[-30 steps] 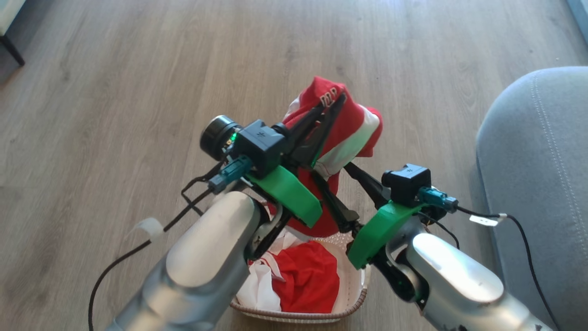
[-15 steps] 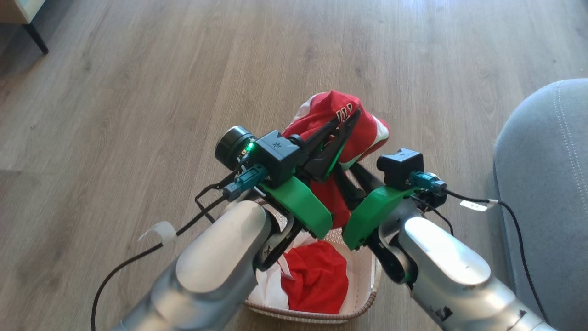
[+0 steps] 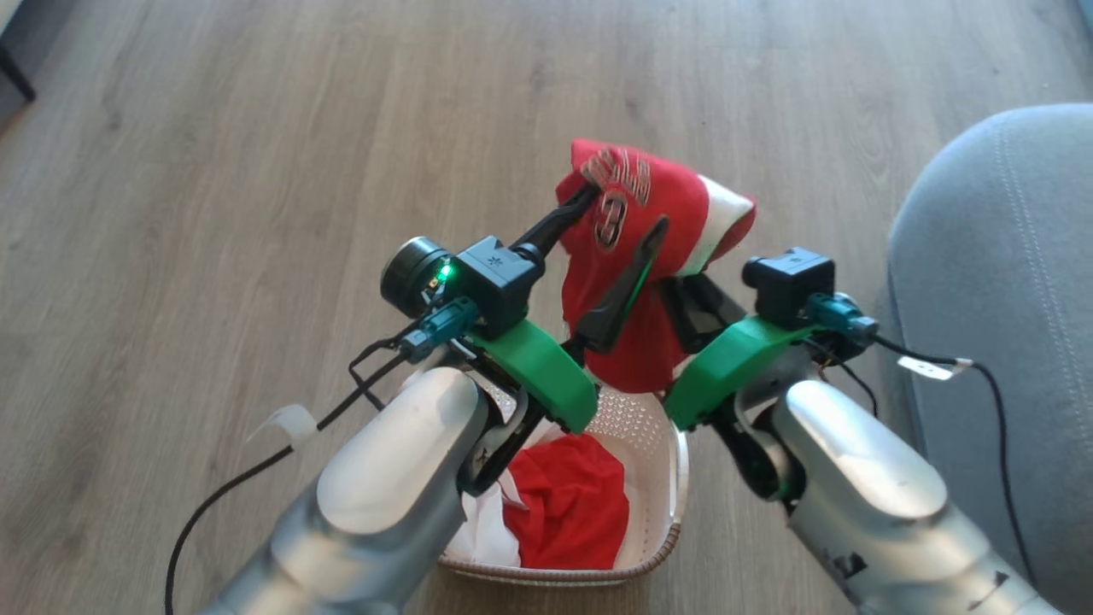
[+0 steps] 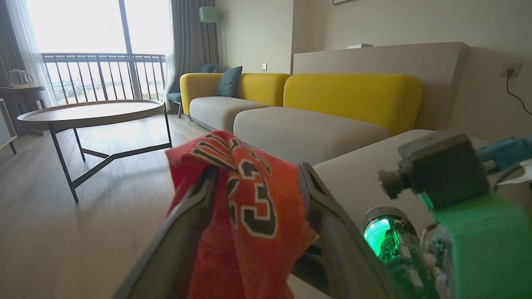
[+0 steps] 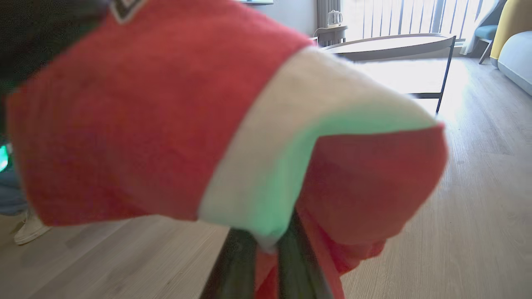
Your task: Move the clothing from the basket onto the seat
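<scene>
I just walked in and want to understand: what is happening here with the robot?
The robot holds a red jersey with a number 3 above the basket. Its right pincer is shut on the cloth; the left pincer is open, the jersey hanging between its fingers. More red and white clothing lies in the basket. The grey seat stands to its right.

You had your left gripper (image 4: 257, 168) pointing out into the room. Its two dark fingers (image 4: 332, 232) stood wide apart, and the red jersey (image 4: 249, 224) hung over one of them and down between them, with its dark number 3 facing you. The grey seat (image 4: 361, 174) was just behind on the right, the other arm's black camera (image 4: 444, 174) was in front of it, and farther back there was a round table (image 4: 91, 110) on the wooden floor (image 4: 83, 236) and a long sofa (image 4: 353, 95) with yellow backs.
</scene>
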Tool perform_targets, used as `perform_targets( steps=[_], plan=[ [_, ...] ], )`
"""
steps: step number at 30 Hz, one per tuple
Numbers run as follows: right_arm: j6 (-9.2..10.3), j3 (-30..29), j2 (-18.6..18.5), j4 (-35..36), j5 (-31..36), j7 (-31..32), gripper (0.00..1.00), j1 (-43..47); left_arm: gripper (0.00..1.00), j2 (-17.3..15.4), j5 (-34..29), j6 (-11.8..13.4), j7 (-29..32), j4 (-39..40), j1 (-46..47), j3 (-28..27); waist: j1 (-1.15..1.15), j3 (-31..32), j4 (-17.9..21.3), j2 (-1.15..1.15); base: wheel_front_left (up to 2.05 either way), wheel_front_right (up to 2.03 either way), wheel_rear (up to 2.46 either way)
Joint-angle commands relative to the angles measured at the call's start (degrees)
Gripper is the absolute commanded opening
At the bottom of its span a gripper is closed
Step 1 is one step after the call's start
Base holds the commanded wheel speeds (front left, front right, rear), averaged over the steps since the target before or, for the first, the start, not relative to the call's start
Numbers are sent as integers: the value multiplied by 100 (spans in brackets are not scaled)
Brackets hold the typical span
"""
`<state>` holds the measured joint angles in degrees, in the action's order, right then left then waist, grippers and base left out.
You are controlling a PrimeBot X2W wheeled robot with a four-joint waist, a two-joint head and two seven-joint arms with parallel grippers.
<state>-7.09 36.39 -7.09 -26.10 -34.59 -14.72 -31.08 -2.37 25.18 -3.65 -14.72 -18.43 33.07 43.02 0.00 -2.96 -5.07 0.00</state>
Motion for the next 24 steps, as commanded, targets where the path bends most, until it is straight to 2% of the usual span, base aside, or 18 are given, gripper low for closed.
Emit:
perform_targets(
  steps=[1,15,24],
  plan=[
    [-40,-50,14,233,49,-28,0,24,100,-51,-50,-53,-28,129,247,-264,0,-16,75,0,0,0,0],
    [-40,-750,-166,808,289,-28,0,400,100,-123,-138,-350,-28,-642,41,-482,0,-114,1054,0,0,0,0],
    [-40,-922,-172,1059,371,-28,0,545,100,-275,22,-381,-28,-760,-82,-229,0,-116,1910,0,0,0,0]
  ],
)
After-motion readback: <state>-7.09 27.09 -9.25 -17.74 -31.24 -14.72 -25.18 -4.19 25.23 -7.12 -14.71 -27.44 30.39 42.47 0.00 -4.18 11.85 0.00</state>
